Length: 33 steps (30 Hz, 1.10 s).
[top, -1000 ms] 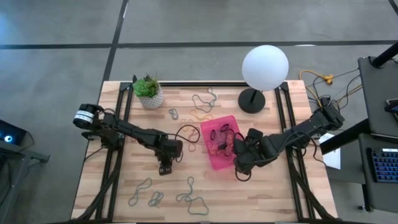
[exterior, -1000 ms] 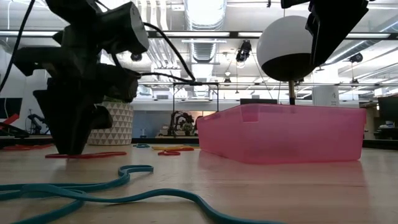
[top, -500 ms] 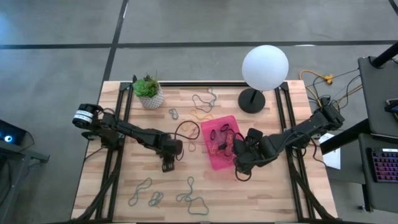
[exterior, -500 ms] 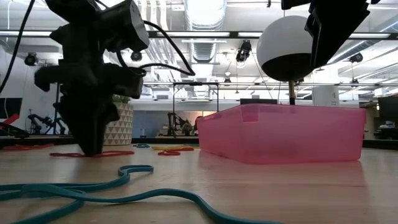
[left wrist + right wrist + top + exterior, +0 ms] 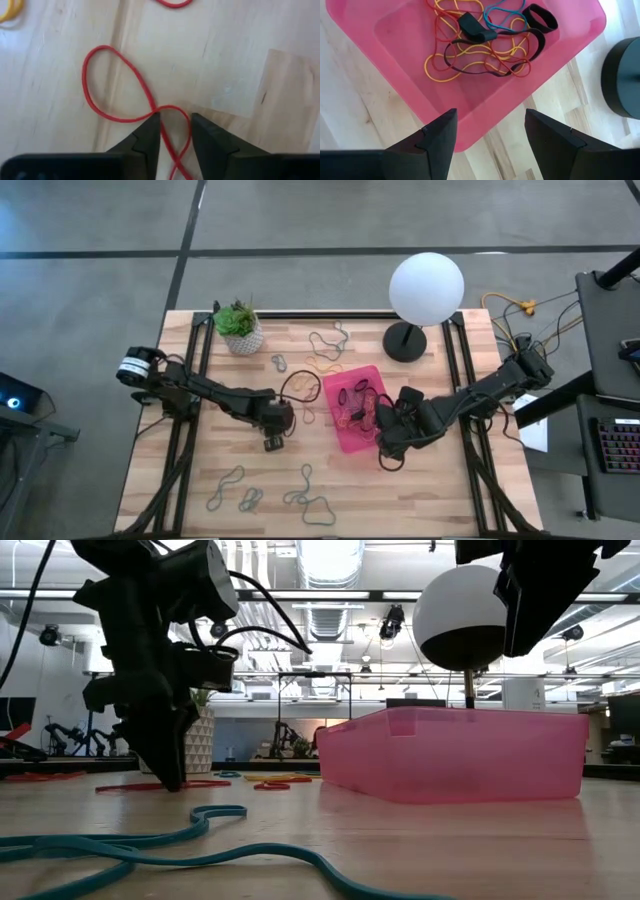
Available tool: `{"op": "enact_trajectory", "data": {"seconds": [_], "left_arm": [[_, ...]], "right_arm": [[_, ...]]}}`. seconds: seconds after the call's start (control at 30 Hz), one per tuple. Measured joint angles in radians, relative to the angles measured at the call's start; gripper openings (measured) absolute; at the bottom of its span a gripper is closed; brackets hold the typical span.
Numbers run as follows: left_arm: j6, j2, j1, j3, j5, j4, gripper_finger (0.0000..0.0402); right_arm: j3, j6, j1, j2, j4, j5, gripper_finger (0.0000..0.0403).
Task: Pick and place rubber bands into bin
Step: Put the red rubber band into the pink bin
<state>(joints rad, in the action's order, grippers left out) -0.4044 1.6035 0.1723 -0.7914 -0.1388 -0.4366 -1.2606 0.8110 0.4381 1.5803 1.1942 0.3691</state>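
My left hand (image 5: 174,131) is down at the surface (image 5: 400,490) with its two fingers narrowed to a slim gap, straddling the crossing point of a red rubber band (image 5: 117,95) twisted into a figure-eight. Two strands run between the fingertips; I cannot tell whether the tips actually pinch them yet. In the low view that hand (image 5: 165,775) stands nearly upright, tips on the wood, the band (image 5: 160,786) lying flat at its foot. Around it in the wrist view I count two more bands at the edges: a red one (image 5: 172,3) and a yellow one (image 5: 11,9).

The pink bin (image 5: 352,412) sits just to the side of my left hand, between the two arms, the left arm (image 5: 215,395) reaching in towards it.

My right hand (image 5: 490,135) hangs with fingers spread wide and nothing in them, just over the bin's near rim (image 5: 470,125). Inside I see a tangle: two thick black bands, a blue one, plus several red, yellow and dark thin ones I cannot count exactly.

Farther out, about four greyish-green bands (image 5: 305,498) lie on the wood, and several more (image 5: 328,340) lie past the bin.
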Motion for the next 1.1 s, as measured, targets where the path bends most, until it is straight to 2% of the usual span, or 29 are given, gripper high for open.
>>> {"op": "enact_trajectory", "data": {"seconds": [0.17,0.3,0.47,0.6,0.8,0.97,1.1], "left_arm": [[0.038,0.013,0.000,0.003,0.057,0.033,0.0010],[0.021,0.001,-0.003,-0.012,0.140,0.077,0.0001],[0.023,-0.065,-0.007,-0.057,0.312,0.307,0.0000],[0.027,-0.102,-0.028,-0.115,0.313,0.378,0.0000],[0.129,-0.134,-0.083,-0.259,0.313,0.406,0.0000],[0.187,-0.093,-0.143,-0.387,0.313,0.403,0.0000],[0.233,-0.012,-0.174,-0.495,0.328,0.398,0.0000]], "right_arm": [[0.011,0.008,0.000,0.000,0.000,-0.001,0.0219],[0.014,0.013,0.000,0.000,-0.004,-0.003,0.0219],[0.021,0.020,0.000,0.000,-0.019,-0.003,0.0219],[0.028,0.020,0.000,0.000,-0.031,-0.003,0.0219],[0.031,0.027,0.027,-0.007,-0.023,-0.017,0.0219],[0.028,0.093,0.087,-0.037,-0.016,-0.019,0.0219],[0.032,0.185,0.131,-0.053,0.017,-0.019,0.0219]]}}
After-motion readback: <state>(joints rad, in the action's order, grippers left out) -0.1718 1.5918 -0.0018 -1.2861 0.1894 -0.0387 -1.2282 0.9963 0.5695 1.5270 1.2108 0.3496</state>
